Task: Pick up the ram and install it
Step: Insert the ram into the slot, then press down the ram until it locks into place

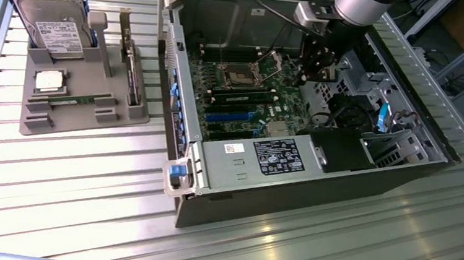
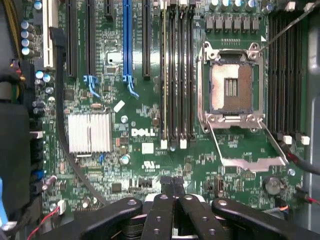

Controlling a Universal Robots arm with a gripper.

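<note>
A green ram stands in one of the black memory slots on the motherboard inside the open computer case. In the wrist view it appears edge-on as a thin yellowish strip beside the CPU socket. My gripper hangs above the motherboard, towards the exterior view's right of the socket and apart from the ram. Its fingers are pressed together and the gripper is shut with nothing in it. Another green stick stands on its long edge in the grey tray.
The tray at the exterior view's left also holds a silver hard drive with blue rails, a CPU chip and an upright dark expansion card. The case walls, a power supply and loose cables surround the motherboard.
</note>
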